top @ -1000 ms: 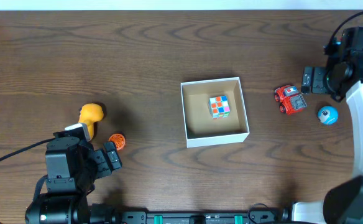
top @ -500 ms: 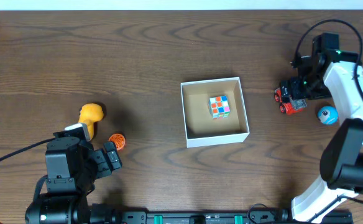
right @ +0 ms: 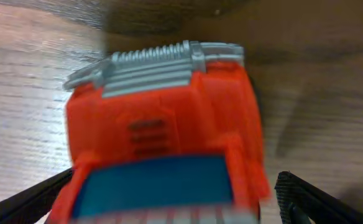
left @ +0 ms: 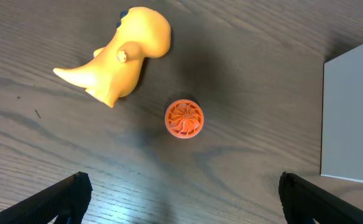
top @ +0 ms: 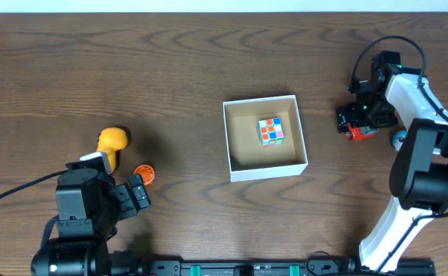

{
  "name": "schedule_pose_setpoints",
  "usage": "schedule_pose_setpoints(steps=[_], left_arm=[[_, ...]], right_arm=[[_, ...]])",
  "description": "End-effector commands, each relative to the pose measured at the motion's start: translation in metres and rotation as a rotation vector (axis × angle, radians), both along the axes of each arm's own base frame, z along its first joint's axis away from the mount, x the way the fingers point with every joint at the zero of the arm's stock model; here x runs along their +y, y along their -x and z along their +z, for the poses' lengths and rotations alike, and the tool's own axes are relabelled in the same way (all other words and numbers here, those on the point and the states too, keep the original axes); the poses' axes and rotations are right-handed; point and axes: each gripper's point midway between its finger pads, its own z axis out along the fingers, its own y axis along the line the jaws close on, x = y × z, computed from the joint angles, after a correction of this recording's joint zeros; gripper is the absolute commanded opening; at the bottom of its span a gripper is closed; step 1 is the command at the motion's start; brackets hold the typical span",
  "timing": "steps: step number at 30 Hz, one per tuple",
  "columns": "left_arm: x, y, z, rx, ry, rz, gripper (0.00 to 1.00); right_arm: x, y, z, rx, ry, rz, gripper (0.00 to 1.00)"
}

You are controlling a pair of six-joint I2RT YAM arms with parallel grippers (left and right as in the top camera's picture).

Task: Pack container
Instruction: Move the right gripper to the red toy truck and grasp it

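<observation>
The container point(top: 268, 170) is a white square box with a brown inside at the table's middle. A coloured cube point(top: 270, 131) lies in it. My right gripper point(top: 353, 119) is down over a red toy truck point(top: 360, 134) to the right of the box. In the right wrist view the truck point(right: 163, 124) fills the space between the open fingers point(right: 175, 202). My left gripper point(top: 136, 195) is open and empty at the front left. The left wrist view shows its fingers point(left: 181, 205) short of an orange disc point(left: 183, 118) and a yellow dinosaur toy point(left: 122, 59).
The yellow toy point(top: 112, 142) and the orange disc point(top: 143, 174) lie left of the box. A blue ball point(top: 397, 139) is mostly hidden behind my right arm. The box's white wall point(left: 352, 118) shows at the right edge of the left wrist view.
My right arm has lowered over the red truck, now covering most of it and the blue ball. The left arm has not moved.
</observation>
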Motion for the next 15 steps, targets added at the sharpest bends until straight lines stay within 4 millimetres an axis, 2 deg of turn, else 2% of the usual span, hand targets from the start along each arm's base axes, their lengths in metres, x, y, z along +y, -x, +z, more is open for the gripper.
schedule_pose_setpoints(steps=[1,4,8,15], left_arm=[[0.0003,-0.0020,0.0070,-0.017,0.005,0.011,0.98],[0.0003,-0.0020,0.0070,-0.017,0.005,0.011,0.98],[0.0003,-0.0020,0.0070,-0.017,0.005,0.011,0.98],[0.0003,-0.0020,0.0070,-0.017,0.005,0.011,0.98]], right_arm=[[0.0043,-0.0043,0.0000,-0.008,-0.007,0.018,0.96],[0.0044,-0.0042,0.0000,-0.008,-0.007,0.012,0.82],[0.0044,-0.0044,0.0000,-0.008,-0.007,0.012,0.52],[0.0043,-0.0043,0.0000,-0.008,-0.007,0.001,0.41]])
